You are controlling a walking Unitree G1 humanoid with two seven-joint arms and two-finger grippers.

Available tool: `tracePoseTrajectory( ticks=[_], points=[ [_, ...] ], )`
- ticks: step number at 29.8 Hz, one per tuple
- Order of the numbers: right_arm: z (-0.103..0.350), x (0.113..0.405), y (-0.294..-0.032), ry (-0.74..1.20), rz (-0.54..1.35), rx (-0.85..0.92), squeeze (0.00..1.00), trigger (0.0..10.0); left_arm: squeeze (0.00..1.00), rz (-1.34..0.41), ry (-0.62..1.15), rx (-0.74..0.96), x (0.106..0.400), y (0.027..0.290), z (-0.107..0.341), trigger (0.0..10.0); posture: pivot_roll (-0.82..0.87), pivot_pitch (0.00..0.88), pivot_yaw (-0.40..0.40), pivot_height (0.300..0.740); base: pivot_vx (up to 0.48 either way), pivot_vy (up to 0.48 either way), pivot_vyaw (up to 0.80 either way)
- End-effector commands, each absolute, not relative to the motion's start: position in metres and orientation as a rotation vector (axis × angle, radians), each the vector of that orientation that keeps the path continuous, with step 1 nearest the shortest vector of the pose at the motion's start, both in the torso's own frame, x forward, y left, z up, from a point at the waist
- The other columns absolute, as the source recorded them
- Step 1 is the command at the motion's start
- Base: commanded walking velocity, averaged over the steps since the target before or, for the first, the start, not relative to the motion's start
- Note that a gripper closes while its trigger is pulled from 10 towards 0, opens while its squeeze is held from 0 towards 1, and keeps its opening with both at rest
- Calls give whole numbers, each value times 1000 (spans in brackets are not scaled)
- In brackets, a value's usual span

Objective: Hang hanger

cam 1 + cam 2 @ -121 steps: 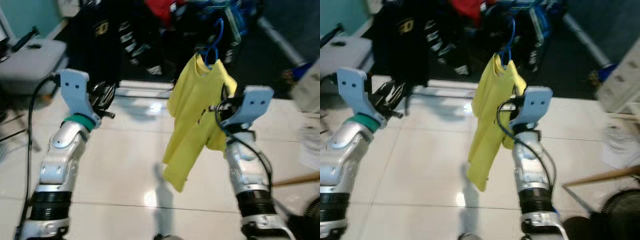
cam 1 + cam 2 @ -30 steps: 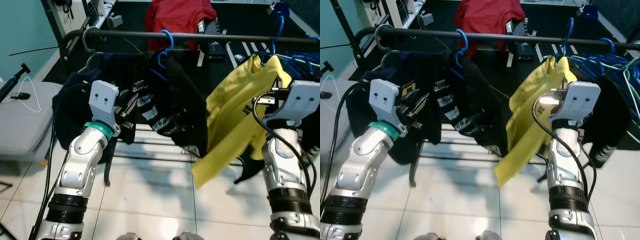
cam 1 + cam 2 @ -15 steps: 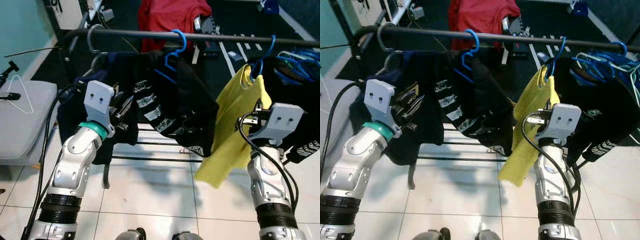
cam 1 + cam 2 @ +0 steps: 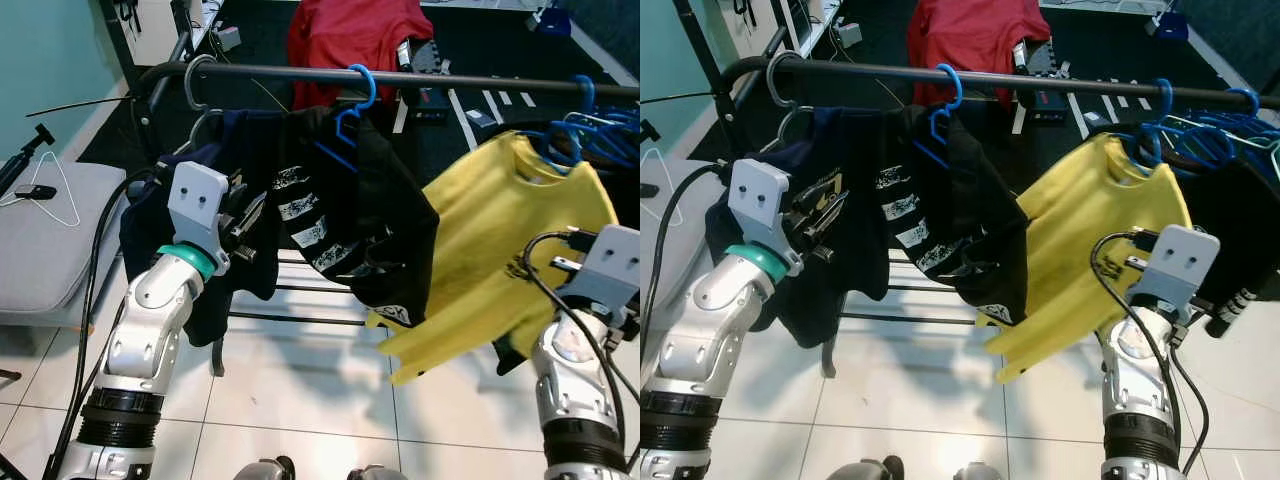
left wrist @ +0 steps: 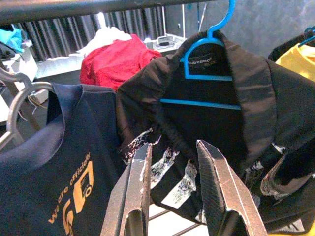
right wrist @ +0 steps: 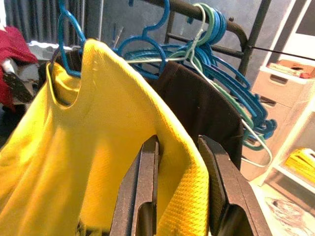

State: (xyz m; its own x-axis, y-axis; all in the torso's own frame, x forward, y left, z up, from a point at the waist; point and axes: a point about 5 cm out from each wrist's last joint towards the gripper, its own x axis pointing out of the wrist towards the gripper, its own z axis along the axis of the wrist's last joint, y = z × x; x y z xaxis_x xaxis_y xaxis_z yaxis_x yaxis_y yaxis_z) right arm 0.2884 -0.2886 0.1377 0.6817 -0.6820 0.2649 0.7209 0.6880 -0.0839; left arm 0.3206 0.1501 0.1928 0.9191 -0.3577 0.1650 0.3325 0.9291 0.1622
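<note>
A yellow T-shirt (image 4: 500,250) hangs on a blue hanger (image 4: 560,148) whose hook (image 4: 585,95) reaches over the black rail (image 4: 450,78) near its right end. The shirt faces me and its lower hem swings up to the left. My right gripper (image 6: 178,147) is shut on the yellow shirt's side edge, well below the rail. In the eye views its fingers are hidden behind the wrist block (image 4: 612,262). My left gripper (image 5: 172,162) is held up, open and holding nothing, in front of the black shirt.
A black printed shirt (image 4: 350,200) on a blue hanger and a navy shirt (image 4: 215,150) on a grey hanger hang further left. A red garment (image 4: 350,35) lies behind. Several bare blue and green hangers (image 6: 216,39) crowd the rail's right end over a dark garment (image 6: 206,118). A grey seat (image 4: 40,250) stands left.
The yellow shirt has turned from edge-on to facing me and its hook sits further right along the rail. My right arm has dropped lower and to the right. The left arm has moved too.
</note>
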Motion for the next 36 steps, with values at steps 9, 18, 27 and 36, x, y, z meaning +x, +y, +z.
tracePoseTrajectory(
  ticks=[9,18,27,36],
  points=[
    [142,242,-329,-219,-1009,-244,0,10000,0,-380,-152,136,323,151,184,10000,-62,20,81,740,0,0,0],
    [147,259,-292,-278,-731,-262,1000,10000,0,-398,-151,139,326,146,184,10000,-70,19,76,740,0,0,0],
    [133,292,-288,50,-593,-48,0,10000,0,-380,-149,134,325,149,182,10000,-70,30,61,740,0,0,0],
    [224,284,-281,-447,-683,-442,0,10000,0,-370,-148,130,324,150,181,10000,-61,40,57,740,0,0,0]
  ],
)
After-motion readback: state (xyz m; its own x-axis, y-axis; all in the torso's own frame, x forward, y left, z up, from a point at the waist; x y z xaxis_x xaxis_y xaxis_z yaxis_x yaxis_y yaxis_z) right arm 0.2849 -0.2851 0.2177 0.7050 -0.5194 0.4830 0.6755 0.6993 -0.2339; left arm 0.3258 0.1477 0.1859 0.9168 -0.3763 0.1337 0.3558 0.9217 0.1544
